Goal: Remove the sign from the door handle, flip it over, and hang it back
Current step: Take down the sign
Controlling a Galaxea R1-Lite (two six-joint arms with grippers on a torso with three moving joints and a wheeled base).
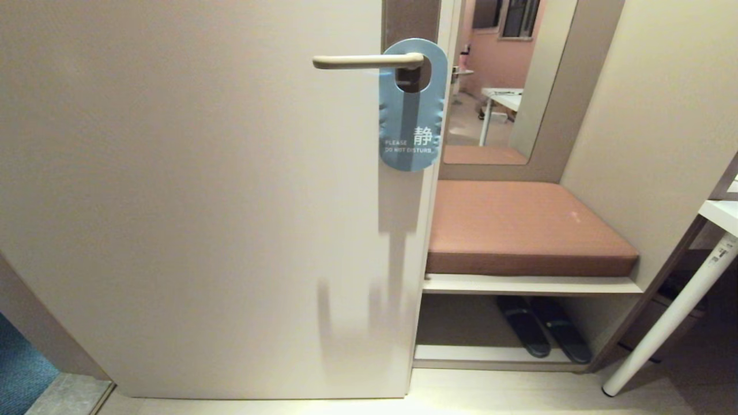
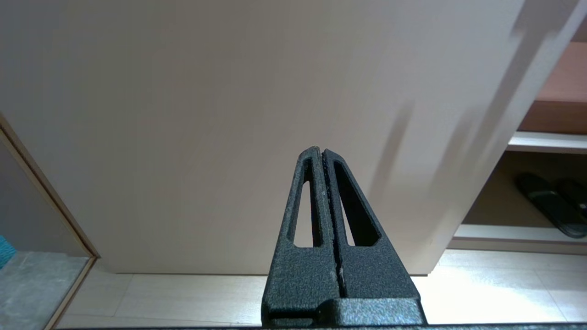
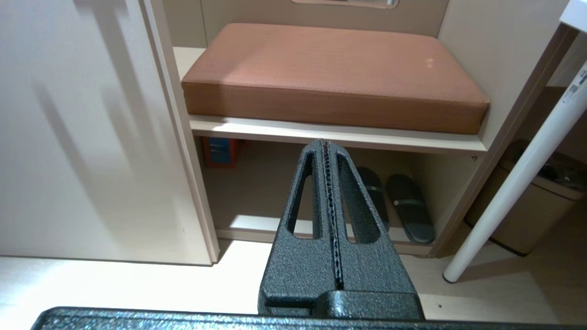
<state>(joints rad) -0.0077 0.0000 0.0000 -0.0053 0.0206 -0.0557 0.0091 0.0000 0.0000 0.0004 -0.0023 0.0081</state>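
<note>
a: where do the fingers stand?

b: the left gripper (image 2: 322, 153) has its fingers pressed together with nothing between them, low down and facing the bare lower part of the door (image 2: 229, 114). the right gripper (image 3: 326, 145) is the same, fingers pressed flat against each other, empty, pointing toward the open shelf under the bench. neither arm shows in the head view.

a: and the sign?

b: the sign (image 1: 413, 109) hangs on the door handle (image 1: 369, 60), well above both grippers, its large hole looped over the lever close to the backplate (image 1: 410, 17). the printed side faces out, with the white character and "please do not disturb" near the lower end. it lies flat against the door beside the door's edge.

a: what is around it?

b: right of the door a brown cushion (image 1: 519, 225) lies on the bench, a mirror (image 1: 507, 80) above it, a pair of dark slippers (image 1: 545, 334) on the shelf below. a white table leg (image 1: 674, 314) slants down at far right, with a bin (image 3: 532, 215) behind it. nothing stands between the grippers and the door.
</note>
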